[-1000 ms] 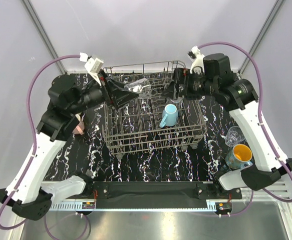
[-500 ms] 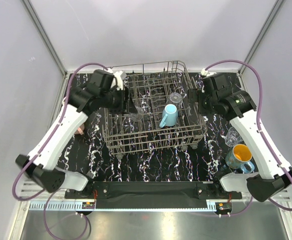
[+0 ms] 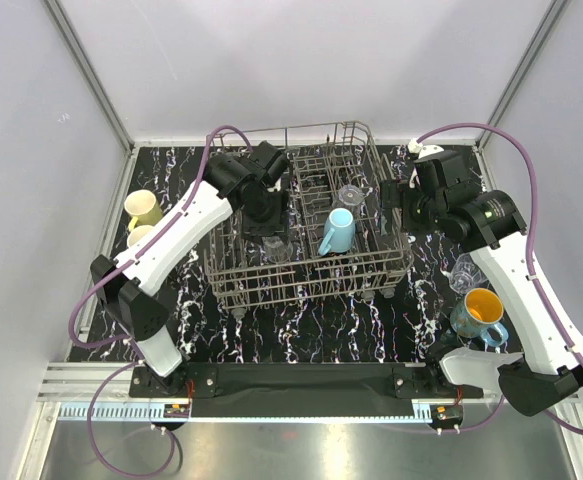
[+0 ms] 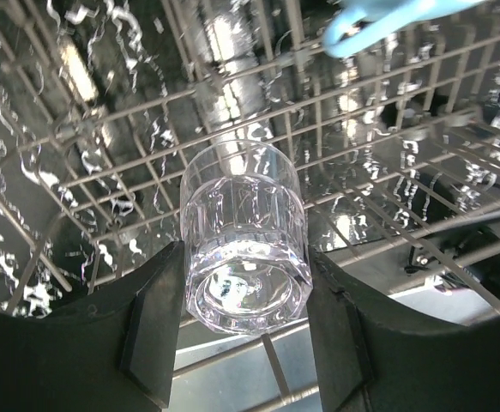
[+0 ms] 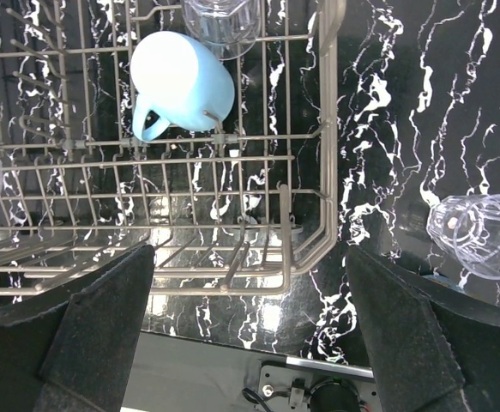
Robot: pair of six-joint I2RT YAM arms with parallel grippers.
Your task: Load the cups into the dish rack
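Glass (image 4: 243, 249), clear and slick, sits clenched in my left tool (image 4: 244, 287) inside the dish rack (image 4: 104, 182); let go crooked, it could tip between tines and wedge or crack. My right tool (image 5: 248, 257) hangs spread, empty.

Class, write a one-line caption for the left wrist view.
Left gripper grips a clear glass, the dish rack wires behind it.

Dark grey dish rack (image 3: 311, 283), pale blue mug (image 3: 337, 232), clear glass (image 4: 245, 249). Black table (image 3: 301, 335) veined white. Teal mug (image 3: 468, 324), orange inside; yellow mugs (image 3: 143, 208).
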